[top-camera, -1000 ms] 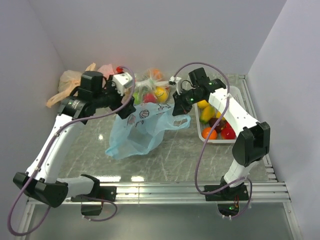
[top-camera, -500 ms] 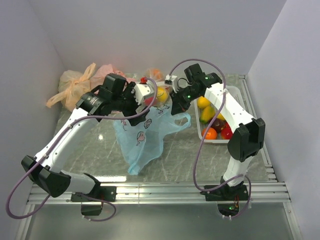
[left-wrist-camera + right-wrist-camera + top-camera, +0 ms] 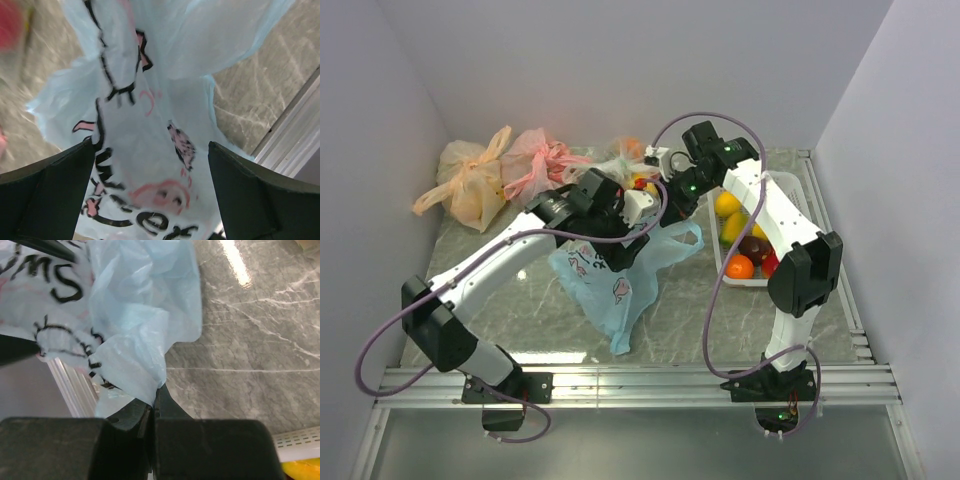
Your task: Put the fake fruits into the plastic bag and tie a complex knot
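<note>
Grey marble table [image 3: 690,300], both arms reaching over its middle. Plastic bag [image 3: 617,285] hangs collapsed above mid-table, lower tip at or near the surface, can't tell which. The mouth is not spread. Clear bag [image 3: 620,160] with other fruit sits at the back, just behind the held edge. White basket [image 3: 737,283] at the right side of the table, beside the right arm. Right fingers [image 3: 172,412] are together, clamped on a thin bunched edge of the plastic bag. Left fingers [image 3: 55,190] are apart with printed film filling the gap between them. Can't tell whether they touch it. Fake fruits [image 3: 741,266] sit in the basket: orange, red, dark and yellow. None seen inside the bag.

Risks, as judgement:
- The bag's weight likely rides on one small pinch. The film is thin and slick, so a tug could slip it out or tear the edge.
- If the left fingers close where they are, they may grab both layers and hold the mouth flat, with no opening for fruit.
- Lifted film near the clear bag could snag or drag it.
- The limp bag may fold over itself when lowered, hiding the handles needed for the knot.
- The fruits are glossy and round, so they could squirt out of a pinch or roll off the table if dropped beside the mouth.
</note>
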{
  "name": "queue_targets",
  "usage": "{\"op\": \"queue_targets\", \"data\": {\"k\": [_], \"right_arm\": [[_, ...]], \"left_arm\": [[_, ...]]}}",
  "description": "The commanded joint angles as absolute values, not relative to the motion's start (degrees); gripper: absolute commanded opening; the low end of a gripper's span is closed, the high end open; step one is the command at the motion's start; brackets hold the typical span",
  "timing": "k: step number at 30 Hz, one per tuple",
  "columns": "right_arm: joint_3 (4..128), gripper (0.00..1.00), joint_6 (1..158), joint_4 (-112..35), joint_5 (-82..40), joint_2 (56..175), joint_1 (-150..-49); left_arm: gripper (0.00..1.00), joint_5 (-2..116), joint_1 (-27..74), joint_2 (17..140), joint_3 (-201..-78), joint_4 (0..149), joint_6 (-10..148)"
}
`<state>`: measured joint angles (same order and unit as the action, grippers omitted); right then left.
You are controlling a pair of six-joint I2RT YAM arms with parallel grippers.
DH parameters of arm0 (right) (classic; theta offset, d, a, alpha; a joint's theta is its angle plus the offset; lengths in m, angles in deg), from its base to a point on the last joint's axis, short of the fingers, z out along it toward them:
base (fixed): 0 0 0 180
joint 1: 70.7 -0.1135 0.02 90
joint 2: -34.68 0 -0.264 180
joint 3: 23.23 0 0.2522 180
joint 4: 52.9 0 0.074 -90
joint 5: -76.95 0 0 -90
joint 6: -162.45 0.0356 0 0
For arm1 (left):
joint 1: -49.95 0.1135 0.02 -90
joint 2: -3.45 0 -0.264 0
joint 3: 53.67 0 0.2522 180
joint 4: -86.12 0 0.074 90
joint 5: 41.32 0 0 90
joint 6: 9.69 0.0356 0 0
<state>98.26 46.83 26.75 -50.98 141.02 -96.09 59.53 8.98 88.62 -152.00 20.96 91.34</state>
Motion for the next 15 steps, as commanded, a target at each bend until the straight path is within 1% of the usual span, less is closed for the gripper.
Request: {"op": "queue_targets", "data": {"k": [1, 2, 3, 4, 5, 6, 7, 8, 9, 10, 11, 12, 13, 14, 15], "right_arm": [[102.3, 0.00, 46.9, 29.1, -51.3, 141.9, -96.6], [102.5, 0.00, 46.9, 29.1, -51.4, 142.0, -96.6], [102.7, 0.00, 46.8, 29.0, -51.4, 142.0, -96.6], [102.7, 0.00, 46.4, 28.8, -51.4, 141.8, -96.7], [102.5, 0.00, 46.2, 28.6, -51.4, 141.8, -96.7], [102.0, 0.00, 45.8, 27.6, -50.8, 141.3, -96.7], [101.6, 0.00, 46.0, 26.5, -50.1, 141.2, -96.7], [101.4, 0.00, 46.3, 24.9, -47.7, 141.1, -96.5], [101.0, 0.02, 47.0, 20.9, -46.5, 141.1, -96.3], [101.4, 0.14, 49.0, 19.1, -45.5, 141.3, -95.9], [102.5, 0.22, 50.2, 16.6, -45.0, 142.3, -95.6], [106.0, 0.34, 51.3, 15.9, -44.6, 143.2, -94.4], [108.0, 0.51, 54.2, 15.2, -44.6, 143.8, -93.7], [110.0, 0.55, 55.8, 14.0, -44.9, 144.6, -92.9], [113.2, 0.69, 57.1, 13.3, -47.0, 144.7, -92.1]], "left_arm": [[0.99, 56.0, 9.2, 88.4, -150.2, 22.9, 83.5], [0.99, 53.8, 9.3, 88.5, -148.4, 24.6, 82.3], [0.95, 53.1, 9.4, 88.8, -147.9, 24.9, 80.8], [0.88, 52.9, 9.9, 89.1, -147.5, 24.9, 80.7], [0.77, 53.4, 10.7, 89.2, -147.2, 25.1, 78.6], [0.54, 58.0, 13.4, 89.1, -146.8, 25.9, 77.1], [0.46, 64.3, 15.5, 88.8, -146.6, 26.8, 76.3], [0.26, 70.8, 18.0, 87.4, -145.1, 28.1, 75.2], [0.16, 84.7, 23.4, 86.4, -143.6, 33.2, 71.0], [0.05, 90.3, 25.8, 85.6, -142.0, 36.3, 68.5], [0.00, 93.8, 29.3, 84.1, -138.6, 39.4, 65.4], [0.00, 97.1, 30.5, 83.4, -136.6, 47.1, 59.5], [0.00, 102.1, 31.7, 82.8, -134.8, 50.5, 56.6], [0.00, 104.5, 33.8, 82.1, -131.0, 55.2, 53.5], [0.00, 106.1, 34.7, 81.9, -129.1, 59.3, 46.5]]}}
